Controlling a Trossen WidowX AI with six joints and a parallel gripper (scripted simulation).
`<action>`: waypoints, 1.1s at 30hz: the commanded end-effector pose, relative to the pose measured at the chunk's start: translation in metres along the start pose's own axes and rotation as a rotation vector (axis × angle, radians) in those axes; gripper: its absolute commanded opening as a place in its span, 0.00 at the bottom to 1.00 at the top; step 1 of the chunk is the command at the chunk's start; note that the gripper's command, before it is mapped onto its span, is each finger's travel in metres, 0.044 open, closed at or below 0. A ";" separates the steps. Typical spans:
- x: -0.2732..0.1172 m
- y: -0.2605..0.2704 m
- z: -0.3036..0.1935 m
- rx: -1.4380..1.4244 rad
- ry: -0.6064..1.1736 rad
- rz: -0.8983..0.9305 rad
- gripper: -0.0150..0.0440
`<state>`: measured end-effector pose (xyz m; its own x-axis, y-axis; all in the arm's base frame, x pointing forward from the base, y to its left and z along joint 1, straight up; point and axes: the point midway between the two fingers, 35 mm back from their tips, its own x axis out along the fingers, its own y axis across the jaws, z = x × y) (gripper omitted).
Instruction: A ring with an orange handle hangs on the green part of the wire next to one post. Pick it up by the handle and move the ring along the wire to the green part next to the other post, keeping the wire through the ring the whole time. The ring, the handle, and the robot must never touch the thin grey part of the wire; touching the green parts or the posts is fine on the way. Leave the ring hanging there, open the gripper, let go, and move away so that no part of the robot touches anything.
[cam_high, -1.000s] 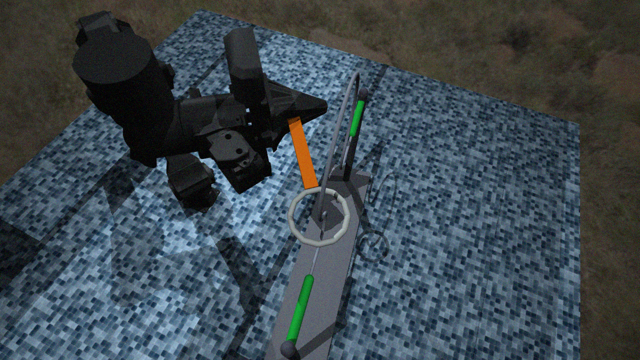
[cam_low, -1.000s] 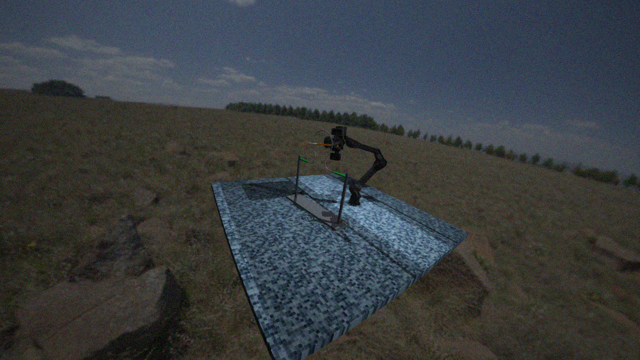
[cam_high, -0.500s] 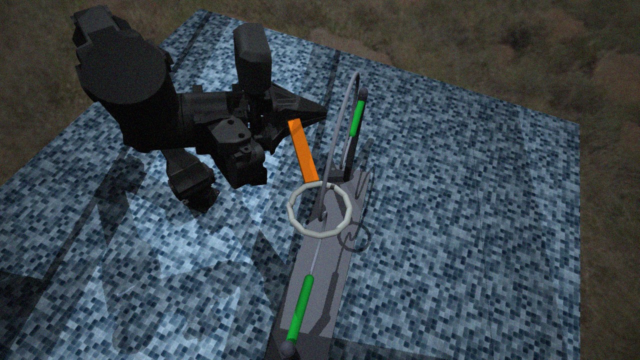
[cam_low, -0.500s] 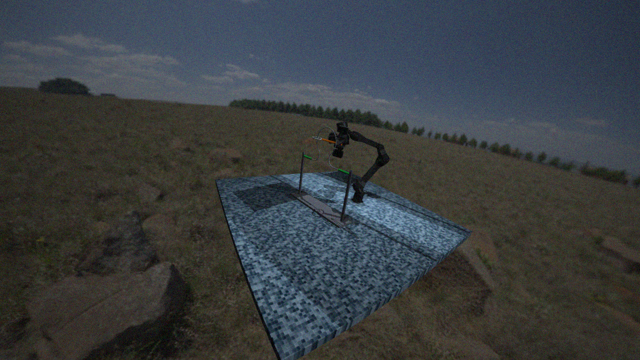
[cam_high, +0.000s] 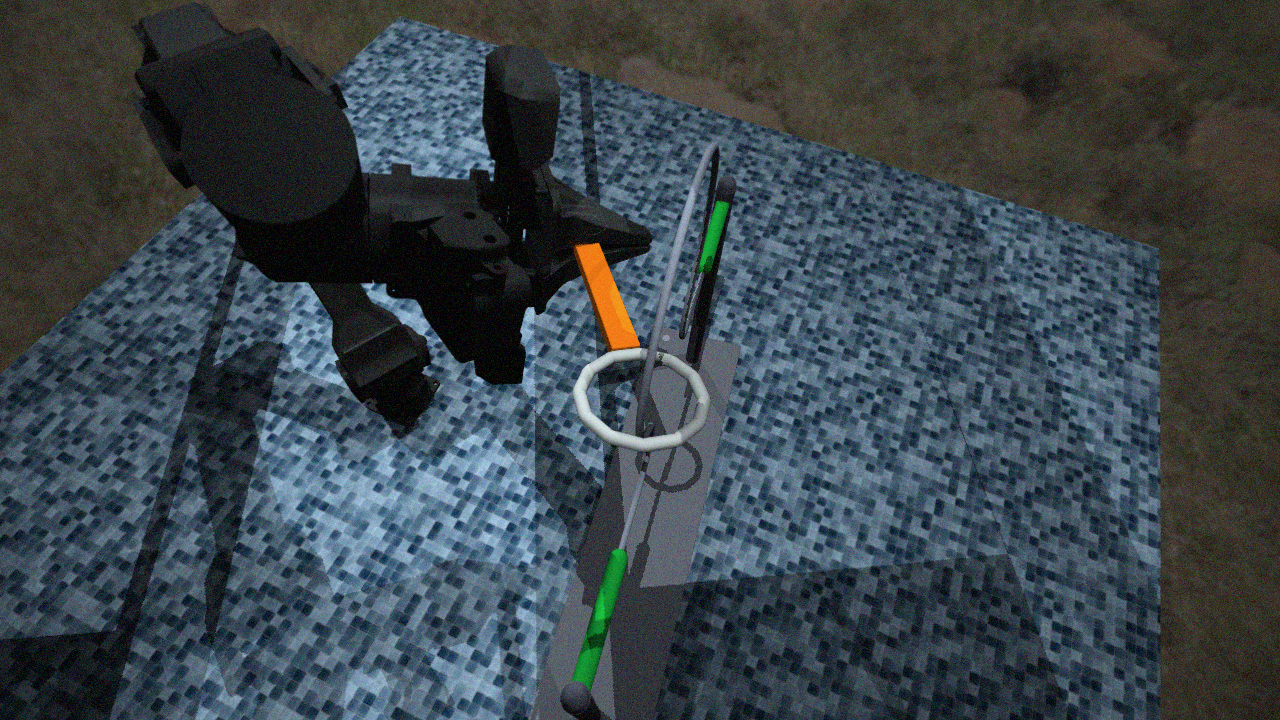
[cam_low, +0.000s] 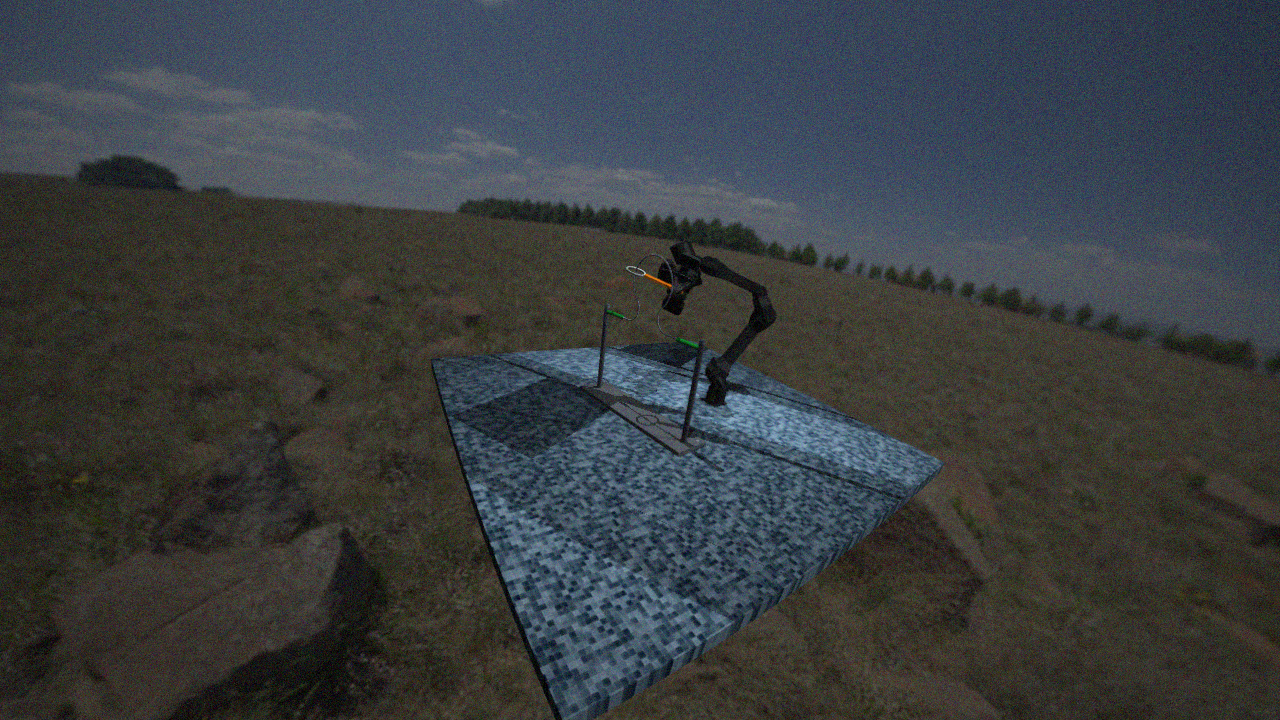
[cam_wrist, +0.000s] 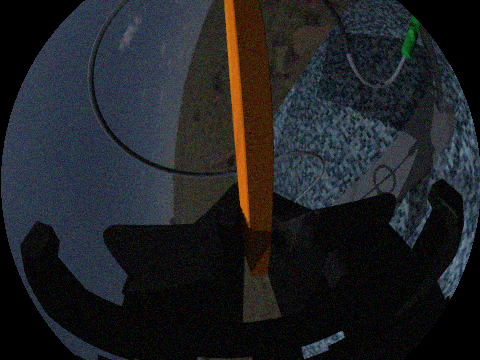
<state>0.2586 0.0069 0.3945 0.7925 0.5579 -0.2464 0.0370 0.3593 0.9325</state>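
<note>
The white ring (cam_high: 644, 443) is held in the air around the grey wire (cam_high: 669, 268) (cam_wrist: 92, 75). It is at the side of the tall arch facing the near post of the top view. The wire passes through its opening. Any contact at the rim by the handle cannot be told. My gripper (cam_high: 646, 240) (cam_wrist: 243, 188) is shut on the orange handle (cam_high: 608, 300) (cam_low: 657, 279) (cam_wrist: 255, 125), which slants from the fingers to the ring. The near green part (cam_high: 600, 617) (cam_low: 615, 313) and far green part (cam_high: 714, 234) (cam_low: 688, 342) carry no ring.
The near post (cam_high: 576, 697) (cam_low: 602, 349) and far post (cam_high: 726, 189) (cam_low: 692, 394) stand on a grey base plate (cam_high: 680, 537). The wire's arch rises close beside my fingertips in the top view. A thin wire section lies between the ring and the near green part.
</note>
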 end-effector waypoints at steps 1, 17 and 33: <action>0.000 -0.001 0.001 -0.056 -0.007 -0.035 0.00; 0.001 -0.009 0.003 -0.237 -0.029 -0.150 0.00; 0.000 -0.017 0.005 -0.411 -0.051 -0.256 0.00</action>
<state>0.2610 -0.0016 0.3797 0.8129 0.4033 -0.4202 0.0065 0.7152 0.6989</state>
